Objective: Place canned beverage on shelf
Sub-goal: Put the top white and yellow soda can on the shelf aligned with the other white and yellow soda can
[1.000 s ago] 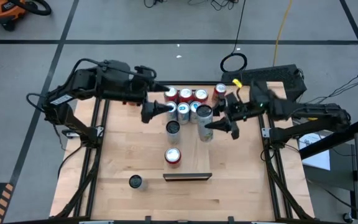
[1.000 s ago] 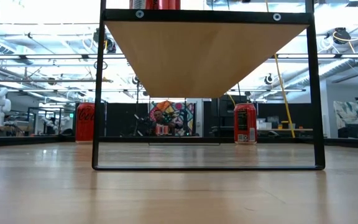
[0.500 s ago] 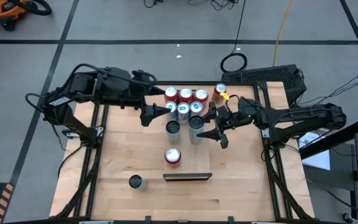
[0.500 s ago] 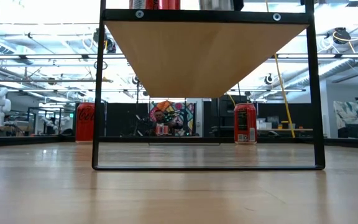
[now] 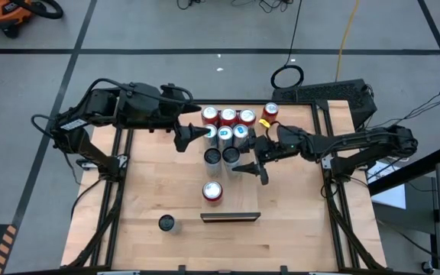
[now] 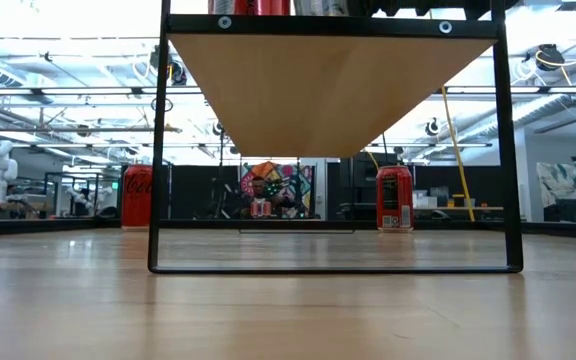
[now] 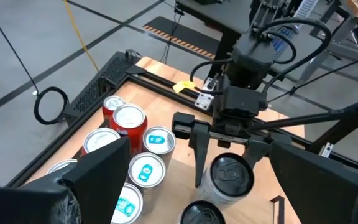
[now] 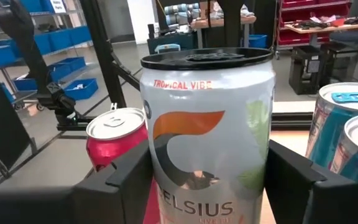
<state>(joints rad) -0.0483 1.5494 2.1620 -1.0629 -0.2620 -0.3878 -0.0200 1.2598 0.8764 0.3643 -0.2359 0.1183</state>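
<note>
My right claw [image 5: 244,166] sits just over the top of the raised shelf, its two fingers [image 7: 199,149] spread either side of a silver can [image 8: 207,134] with a black top. The can fills the gap between them; I cannot tell whether the pads press on it or only flank it. This can stands just beside a second black-topped can [image 5: 213,157], below the cluster of cans [image 5: 227,126] near the far edge. A red can [image 5: 212,191] stands alone nearer the front. The shelf [image 5: 231,217] lies under the cluster and the can at the claw. My left claw [image 5: 195,133] hovers at the cluster's left side, fingers parted and holding nothing. A small dark can [image 5: 166,223] stands left of the shelf.
</note>
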